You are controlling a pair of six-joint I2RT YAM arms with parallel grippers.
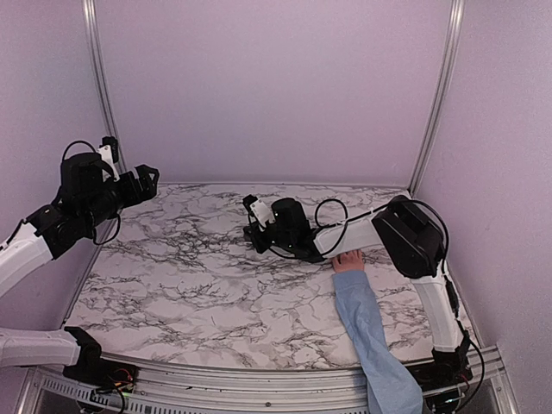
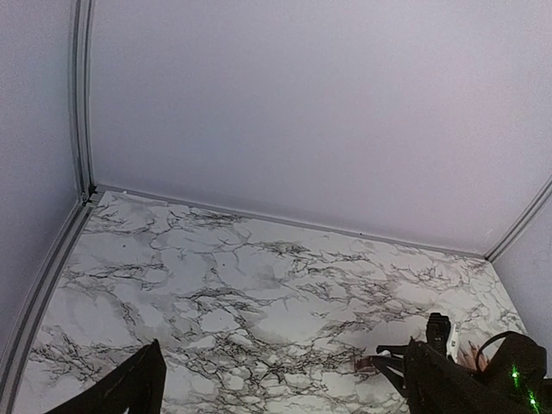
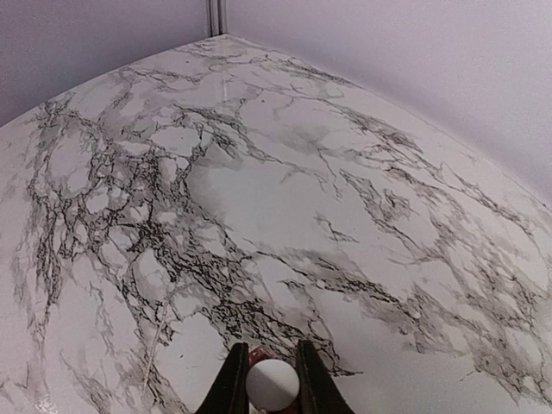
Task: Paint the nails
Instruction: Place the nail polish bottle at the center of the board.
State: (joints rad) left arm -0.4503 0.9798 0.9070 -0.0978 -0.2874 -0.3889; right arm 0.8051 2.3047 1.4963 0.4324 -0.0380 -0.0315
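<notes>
Right wrist view: the right gripper pinches a small white round object. The left gripper gapes wide, empty.

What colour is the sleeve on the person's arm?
Light blue; the sleeve shows best from the top camera.

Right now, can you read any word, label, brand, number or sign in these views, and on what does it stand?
None: no text can be read in any view.
The table, walls and sleeve carry no print.
The white round piece in the right claw shows a blank face.
The arms show no legible marking; any there is too small to tell.
</notes>
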